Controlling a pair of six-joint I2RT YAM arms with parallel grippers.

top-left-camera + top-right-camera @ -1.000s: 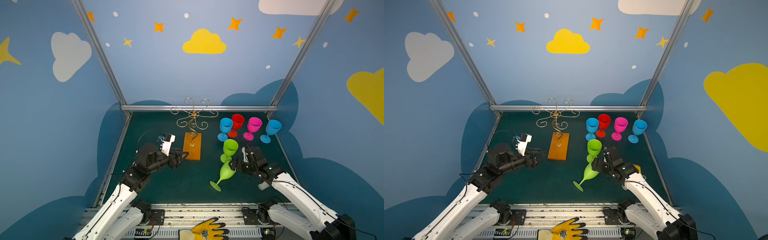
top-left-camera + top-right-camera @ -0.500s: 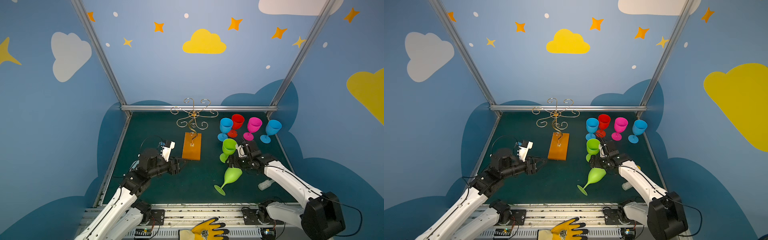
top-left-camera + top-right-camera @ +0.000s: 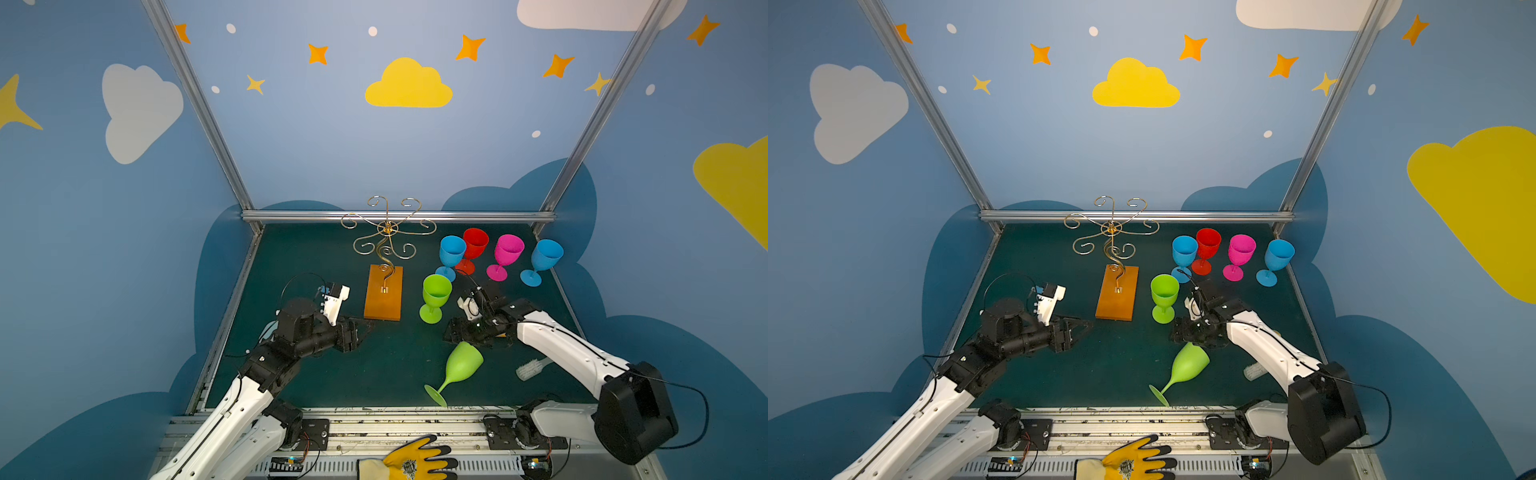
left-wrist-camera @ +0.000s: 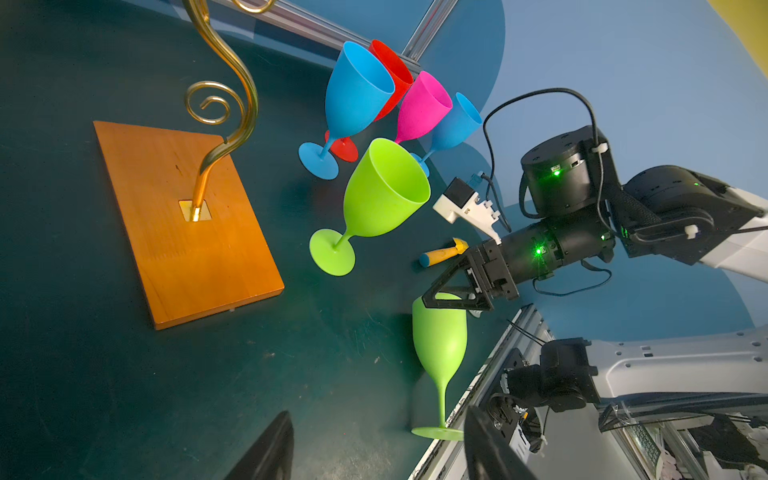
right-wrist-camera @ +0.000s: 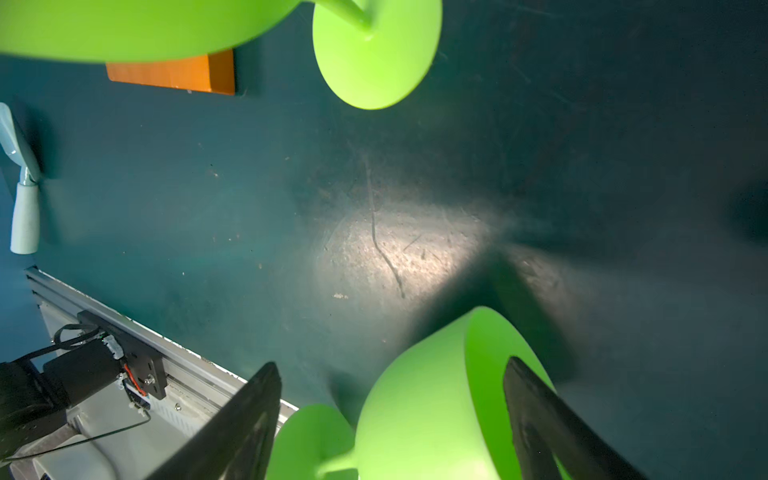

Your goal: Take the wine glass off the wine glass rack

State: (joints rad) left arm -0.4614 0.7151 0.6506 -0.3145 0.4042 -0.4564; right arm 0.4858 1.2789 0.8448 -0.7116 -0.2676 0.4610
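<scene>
The wine glass rack [image 3: 386, 241] [image 3: 1113, 249] stands at the back on its orange wooden base [image 3: 383, 297] [image 4: 187, 232], and its gold arms hold no glass. A green wine glass [image 3: 463, 363] [image 3: 1187, 363] [image 4: 440, 345] lies on its side near the front edge. My right gripper [image 3: 451, 332] [image 3: 1177, 332] [image 5: 390, 365] is open at that glass's rim, its fingers either side of the bowl [image 5: 415, 415] without pinching it. My left gripper [image 3: 365, 328] [image 3: 1084, 328] [image 4: 378, 453] is open and empty, just off the base's near left corner.
A second green glass [image 3: 435, 295] [image 4: 382, 195] stands upright right of the base. Blue [image 3: 451, 253], red [image 3: 473, 245], pink [image 3: 507, 253] and blue [image 3: 544, 259] glasses stand at the back right. A white brush [image 3: 532, 368] and a yellow toy hammer [image 4: 442, 255] lie under my right arm.
The green glass has gone from leaning at my right gripper to lying flat nearer the front edge. My right arm has swung round. The left gripper drew back slightly from the base.
</scene>
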